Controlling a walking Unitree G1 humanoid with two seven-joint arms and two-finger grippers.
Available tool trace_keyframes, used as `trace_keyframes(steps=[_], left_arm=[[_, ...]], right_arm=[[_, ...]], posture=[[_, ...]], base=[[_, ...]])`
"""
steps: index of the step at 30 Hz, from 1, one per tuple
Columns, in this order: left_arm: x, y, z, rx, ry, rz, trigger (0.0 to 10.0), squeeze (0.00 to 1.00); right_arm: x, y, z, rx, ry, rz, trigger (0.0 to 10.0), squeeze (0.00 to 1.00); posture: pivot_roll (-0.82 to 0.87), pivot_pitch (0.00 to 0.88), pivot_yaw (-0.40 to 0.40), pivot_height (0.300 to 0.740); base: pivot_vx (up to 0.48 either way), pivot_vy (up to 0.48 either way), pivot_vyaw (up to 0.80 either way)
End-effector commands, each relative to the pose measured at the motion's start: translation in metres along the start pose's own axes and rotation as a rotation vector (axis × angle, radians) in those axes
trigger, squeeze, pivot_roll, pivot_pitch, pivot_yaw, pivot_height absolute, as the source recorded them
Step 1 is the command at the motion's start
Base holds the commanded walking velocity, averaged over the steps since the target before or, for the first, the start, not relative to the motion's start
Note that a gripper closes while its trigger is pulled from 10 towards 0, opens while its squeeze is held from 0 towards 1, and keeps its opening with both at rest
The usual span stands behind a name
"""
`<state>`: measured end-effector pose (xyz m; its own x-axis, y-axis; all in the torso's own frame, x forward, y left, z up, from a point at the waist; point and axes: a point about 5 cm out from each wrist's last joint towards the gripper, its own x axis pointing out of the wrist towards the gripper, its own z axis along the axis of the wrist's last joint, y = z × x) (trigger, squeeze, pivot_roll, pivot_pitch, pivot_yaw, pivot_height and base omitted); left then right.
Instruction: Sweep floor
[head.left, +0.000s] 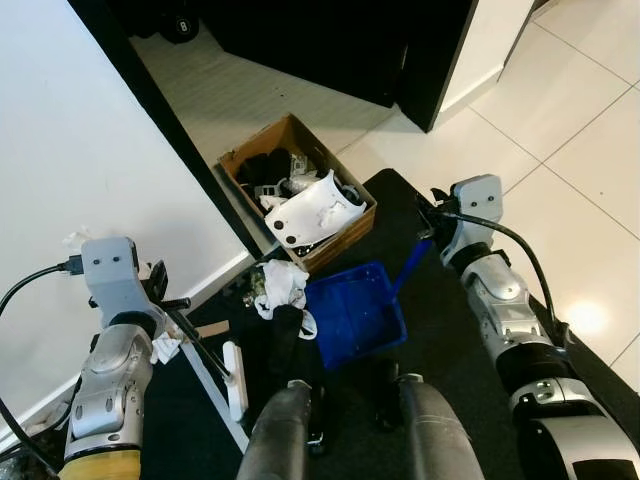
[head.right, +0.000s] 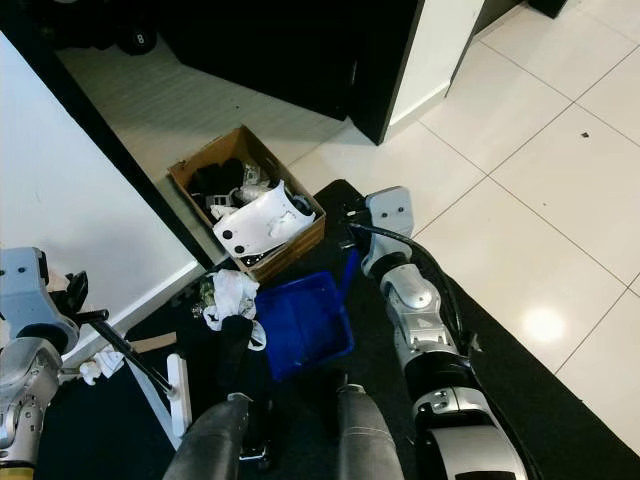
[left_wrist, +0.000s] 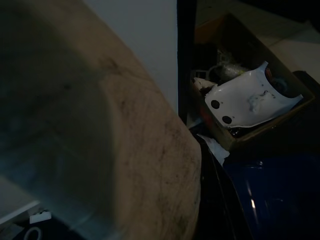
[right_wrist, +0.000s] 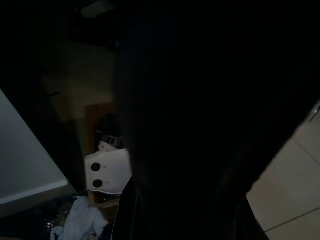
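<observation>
Right gripper (head.left: 428, 232): grasps blue dustpan (head.left: 355, 315) handle. Left gripper (head.left: 170, 305): clenched on broom (head.left: 215, 375). Cardboard box (head.left: 297, 190): against wall.

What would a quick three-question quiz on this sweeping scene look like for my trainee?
1. True or false: the blue dustpan lies on the dark mat, not on the white tiles.
2. Which item lies on top of the clutter in the cardboard box? A) a white moulded shell with two round holes B) a red bucket C) a folded towel
3. Fill in: the crumpled white litter lies between the box and the dustpan, on the dustpan's ____ side as the robot sees it.

Key
1. True; the right claw is at its handle, and the left claw is at the broom.
2. A, the white shell.
3. left
</observation>
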<state>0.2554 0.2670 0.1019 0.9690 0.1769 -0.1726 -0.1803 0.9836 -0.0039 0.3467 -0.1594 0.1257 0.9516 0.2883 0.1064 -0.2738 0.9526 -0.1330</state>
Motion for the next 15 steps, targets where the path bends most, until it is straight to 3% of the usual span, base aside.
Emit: trace_keyframes(steps=[1, 8, 15], left_arm=[[-0.004, 0.004, -0.008, 0.013, 0.027, 0.026, 10.0, 0.00], [-0.003, 0.004, -0.010, 0.013, 0.034, 0.025, 10.0, 0.00], [0.001, -0.001, -0.009, 0.015, 0.031, 0.011, 10.0, 0.00]], right_arm=[[-0.006, -0.002, 0.002, -0.003, -0.009, 0.006, 10.0, 0.00], [-0.022, -0.009, 0.007, 0.000, -0.018, -0.003, 10.0, 0.00], [-0.020, 0.003, -0.002, 0.020, 0.012, -0.004, 10.0, 0.00]], posture=[[0.04, 0.322, 0.035, 0.740], [0.02, 0.328, 0.039, 0.740], [0.03, 0.324, 0.046, 0.740]], base=[[0.000, 0.000, 0.00], [0.000, 0.000, 0.00], [0.000, 0.000, 0.00]])
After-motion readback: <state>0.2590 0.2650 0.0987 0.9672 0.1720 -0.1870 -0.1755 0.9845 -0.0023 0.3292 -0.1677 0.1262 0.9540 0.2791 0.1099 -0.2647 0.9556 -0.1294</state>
